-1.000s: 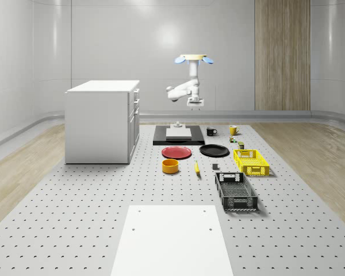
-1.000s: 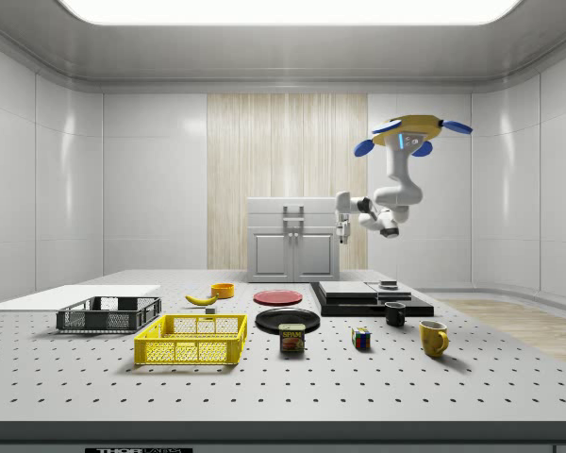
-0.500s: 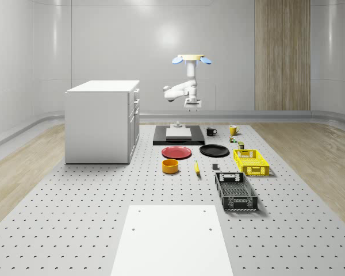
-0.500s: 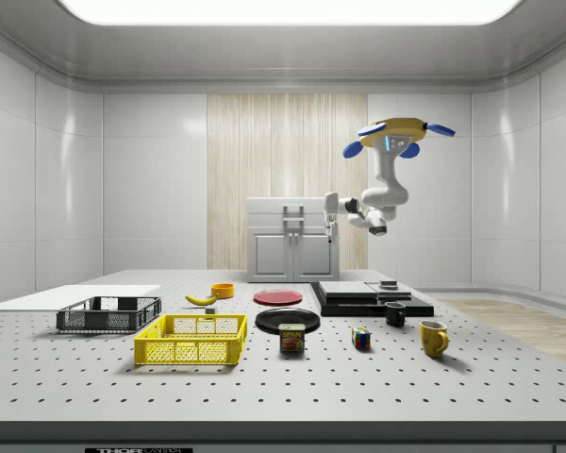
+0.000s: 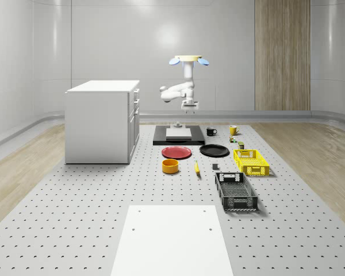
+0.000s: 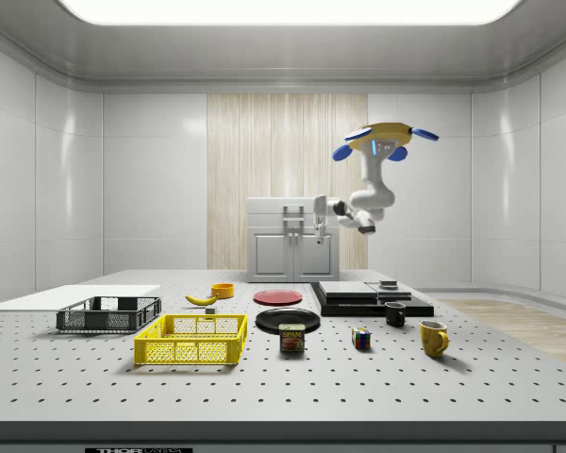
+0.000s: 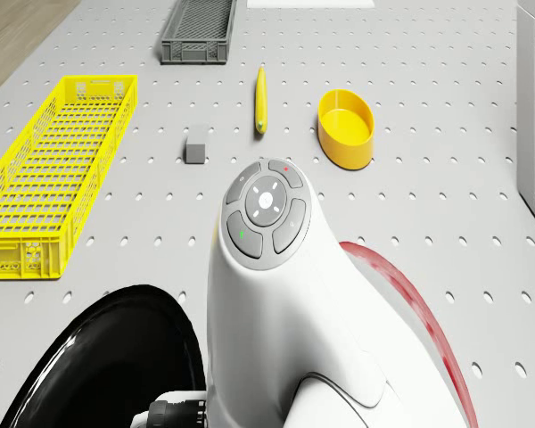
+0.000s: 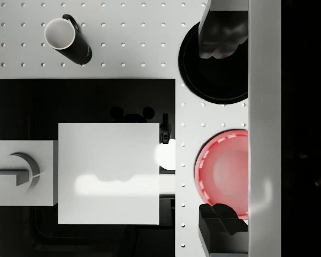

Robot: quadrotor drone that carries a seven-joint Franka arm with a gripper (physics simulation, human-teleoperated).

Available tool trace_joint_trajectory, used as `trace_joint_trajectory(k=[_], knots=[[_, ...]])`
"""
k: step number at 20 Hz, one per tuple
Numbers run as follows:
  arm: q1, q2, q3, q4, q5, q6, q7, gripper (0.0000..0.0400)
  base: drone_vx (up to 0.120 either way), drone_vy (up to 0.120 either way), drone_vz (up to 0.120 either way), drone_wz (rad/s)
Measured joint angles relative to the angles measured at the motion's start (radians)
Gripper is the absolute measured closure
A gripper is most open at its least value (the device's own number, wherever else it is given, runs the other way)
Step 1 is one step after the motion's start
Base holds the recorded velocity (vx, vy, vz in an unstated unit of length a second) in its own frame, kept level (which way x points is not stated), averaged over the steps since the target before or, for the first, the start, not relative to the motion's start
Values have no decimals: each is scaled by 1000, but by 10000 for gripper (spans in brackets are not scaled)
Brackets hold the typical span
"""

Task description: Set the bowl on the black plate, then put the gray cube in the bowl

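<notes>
Side view: hovers high above tabletop (image 6: 283,377), pincer (image 6: 318,225) spread, empty; approach step, next descend toward yellow bowl (image 5: 170,166).

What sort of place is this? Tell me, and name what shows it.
Most likely a simulated robotics test lab, not a home. A perforated gray table fills the floor, household props such as a yellow bowl and a black plate are laid out on it, and a drone hovers above its far end.

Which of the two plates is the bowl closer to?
The red plate. The yellow bowl sits just in front of it; the black plate lies farther, toward the whole-scene view's right.
</notes>
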Motion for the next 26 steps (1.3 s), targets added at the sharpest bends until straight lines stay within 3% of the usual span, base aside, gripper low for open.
trace_joint_trajectory(k=[14,26], knots=[[-15,-55,13,3,26,51,14,0,120,0,-94,0],[-26,-95,22,6,45,89,24,0,120,0,-3,0]])
